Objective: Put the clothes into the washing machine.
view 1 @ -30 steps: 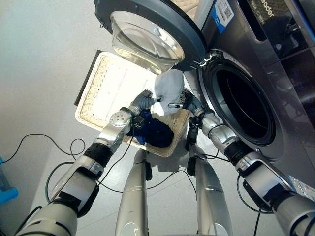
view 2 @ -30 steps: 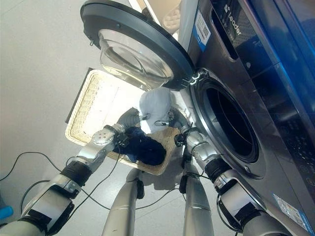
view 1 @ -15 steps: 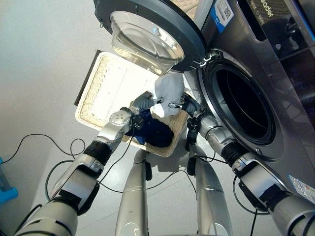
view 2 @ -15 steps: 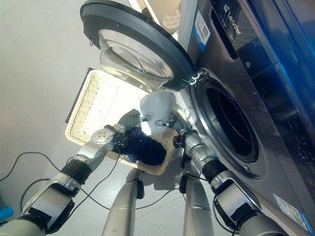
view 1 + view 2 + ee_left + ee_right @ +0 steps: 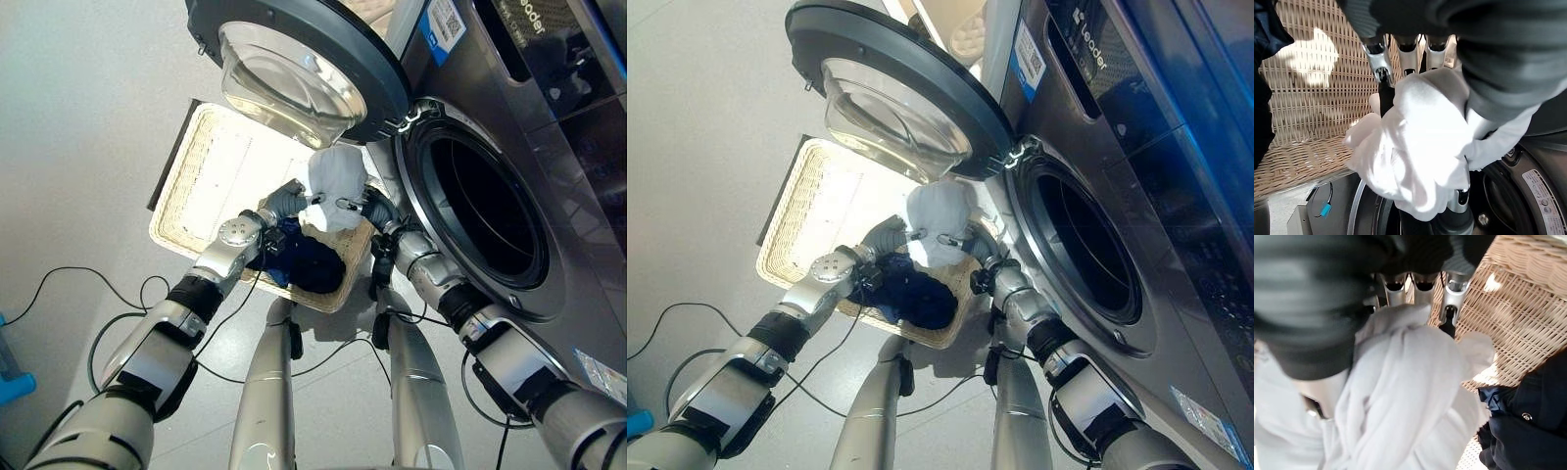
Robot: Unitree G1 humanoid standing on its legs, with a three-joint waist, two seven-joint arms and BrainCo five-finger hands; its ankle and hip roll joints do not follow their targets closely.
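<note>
- Both hands are on the same white garment, holding it bunched up in the air above the far right corner of the wicker basket.
- The left hand comes in from the left side of the bundle. In its wrist view the fingers curl down into the white cloth, so it's clamped on it.
- The right hand grips from the right side. Same story in its own wrist view: fingers hooked over the top of the cloth, thumb buried under a fold, so that one's closed on the garment too.
- The garment sits between the two hands, just left of the washing machine opening, right below the bottom edge of the swung-open door. It's not inside the drum, it hangs beside the rim of the port.
- The door is open wide, and its glass bowl faces down over the far part of the basket.
- The drum looks dark inside, and I can't tell if anything is in there.
- Down in the basket there's a dark navy garment piled at the near end, right under the left forearm. The wrist views show it has a small metal snap or button on it.
- The basket sits on the grey floor right up against the front of the machine, on its left.
</note>
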